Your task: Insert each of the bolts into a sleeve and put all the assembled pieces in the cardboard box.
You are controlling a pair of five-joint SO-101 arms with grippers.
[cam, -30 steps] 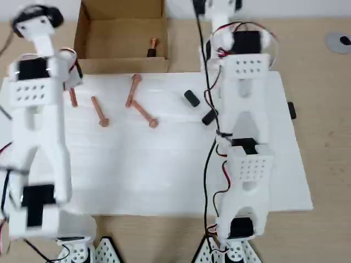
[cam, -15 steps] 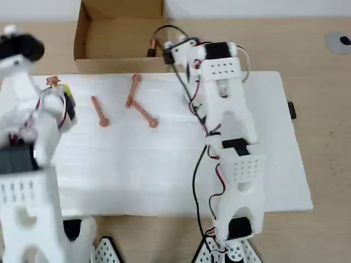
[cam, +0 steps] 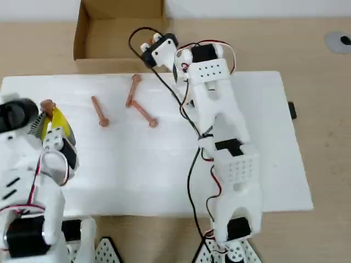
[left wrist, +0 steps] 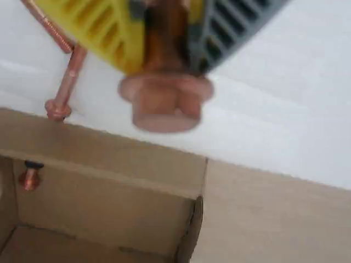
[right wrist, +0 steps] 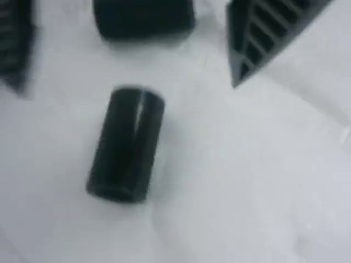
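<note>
Foam mat [cam: 137, 164]: pairing beginning.
Left gripper [left wrist: 164, 33] is pinching a bolt [left wrist: 164, 101]; right gripper [right wrist: 131, 60], fingers spread, is arriving over a sleeve [right wrist: 126, 145] by cardboard box [cam: 81, 38].

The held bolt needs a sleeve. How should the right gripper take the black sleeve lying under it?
Mid-length, across its round sides, from straight above. The sleeve lies flat on its side on the white sheet, clear of the other sleeve, and the open right gripper seems lined up across it.

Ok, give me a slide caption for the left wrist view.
A copper bolt clamped in the left arm's jaws over the white sheet, cardboard box beyond.
</note>
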